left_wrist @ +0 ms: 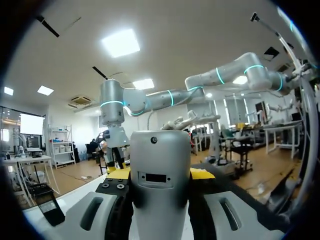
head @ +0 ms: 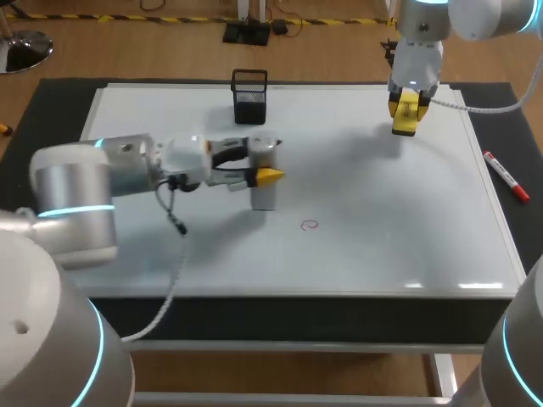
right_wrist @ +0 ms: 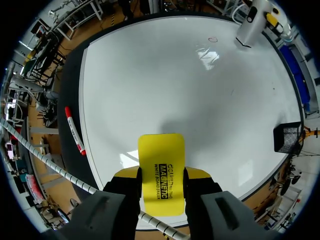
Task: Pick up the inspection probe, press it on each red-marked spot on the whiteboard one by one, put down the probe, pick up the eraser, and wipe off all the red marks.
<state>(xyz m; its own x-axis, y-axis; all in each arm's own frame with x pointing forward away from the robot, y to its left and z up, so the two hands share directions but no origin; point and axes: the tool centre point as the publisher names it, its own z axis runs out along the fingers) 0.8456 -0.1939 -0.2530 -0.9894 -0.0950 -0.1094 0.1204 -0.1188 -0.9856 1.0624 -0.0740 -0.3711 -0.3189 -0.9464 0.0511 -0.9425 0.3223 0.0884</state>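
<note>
While left gripper [head: 265, 161] clamps inspection probe [head: 265, 195] from both sides, probe stands upright over whiteboard [head: 382, 220], left of centre, near single red mark [head: 310, 225] but apart from it. Contact with board: cannot tell. Right gripper [right_wrist: 161, 176] clenched on yellow eraser [right_wrist: 161, 150], above board's far right part. Black mesh holder [head: 249, 96] near board's far edge. Red marker [head: 506, 176] lies off board, right side.

Your left claw [head: 263, 163] clamped on the upright grey probe [head: 265, 195], one red mark [head: 310, 225] near it, your right claw [head: 405, 110] gripping the yellow eraser [head: 405, 124], well apart.
</note>
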